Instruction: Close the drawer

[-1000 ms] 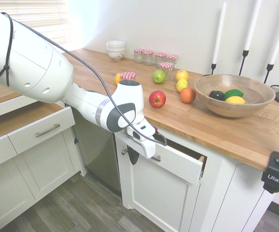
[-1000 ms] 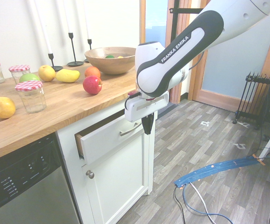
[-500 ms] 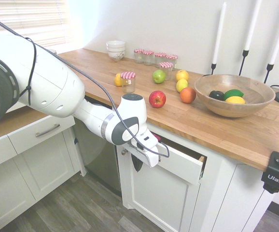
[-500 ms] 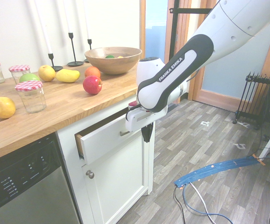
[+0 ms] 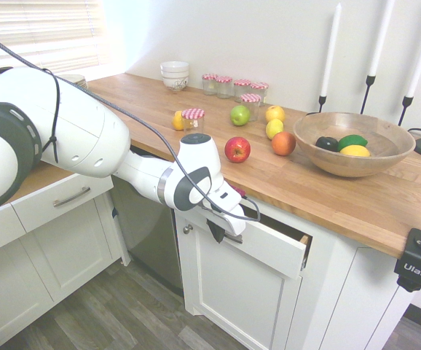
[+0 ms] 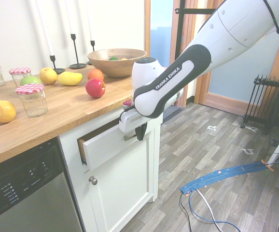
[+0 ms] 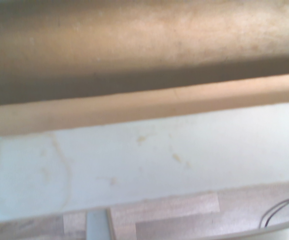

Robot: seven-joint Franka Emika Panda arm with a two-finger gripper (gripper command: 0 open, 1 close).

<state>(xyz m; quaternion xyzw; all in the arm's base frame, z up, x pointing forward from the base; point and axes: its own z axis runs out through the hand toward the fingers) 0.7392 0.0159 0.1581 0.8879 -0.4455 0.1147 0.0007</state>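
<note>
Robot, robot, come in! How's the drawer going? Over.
White-and-black pincer shut, by the drawer's silver handle. White-fronted wooden drawer partly open. Nothing seen blocking it. Over.

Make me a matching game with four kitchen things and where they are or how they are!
Things:
1. red shiny apple
2. wide white-fronted drawer
3. white-and-black robot gripper
4. white tapered candles

Places and states:
A. in black holders
B. fingers shut, in front of the cabinet
C. on the wooden counter
D. pulled partly open

Right pairs: 1-C, 2-D, 3-B, 4-A
</note>
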